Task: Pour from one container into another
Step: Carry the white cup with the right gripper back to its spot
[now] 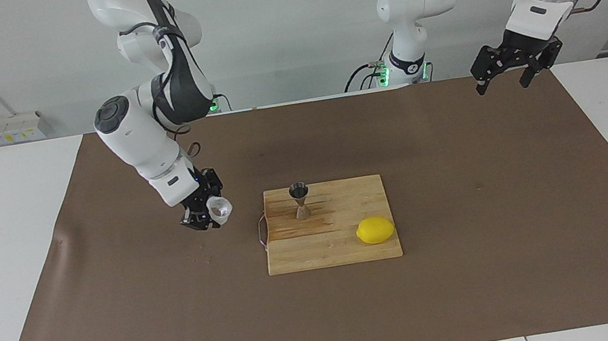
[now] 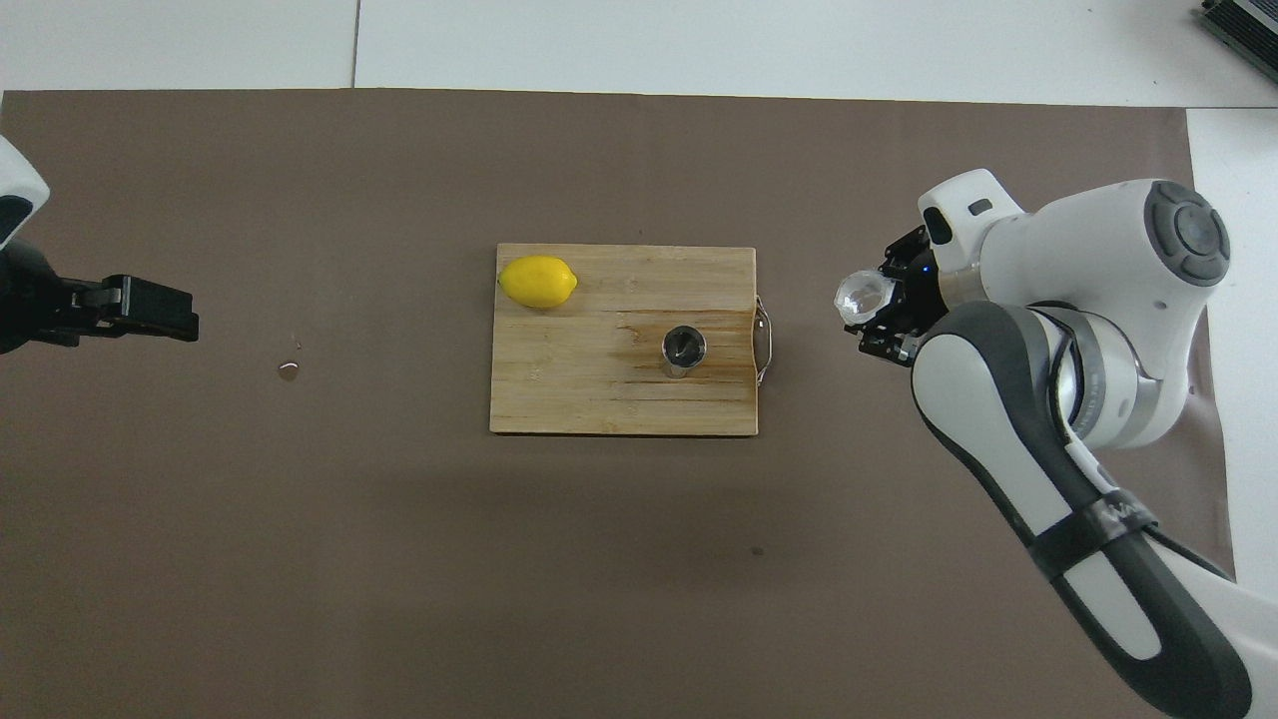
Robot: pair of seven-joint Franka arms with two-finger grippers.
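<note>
The small steel hourglass jigger [image 1: 300, 200] [image 2: 684, 351] stands upright on the wooden cutting board [image 1: 334, 251] [image 2: 579, 399], near the board's edge toward the right arm's end. My right gripper [image 1: 211, 213] [image 2: 883, 308] is shut on the clear crinkly cup [image 1: 220, 209] [image 2: 865, 297]. It holds the cup roughly upright, low over the brown mat beside the board and apart from the jigger. My left gripper [image 1: 510, 75] [image 2: 150, 310] hangs open and holds nothing, raised over the mat at the left arm's end, where it waits.
A yellow lemon [image 1: 375, 230] [image 2: 538, 282] lies on the board's corner farthest from the robots. A thin wire loop [image 2: 764, 345] sticks out from the board toward the right gripper. A small droplet [image 2: 289, 370] sits on the brown mat [image 1: 477, 265].
</note>
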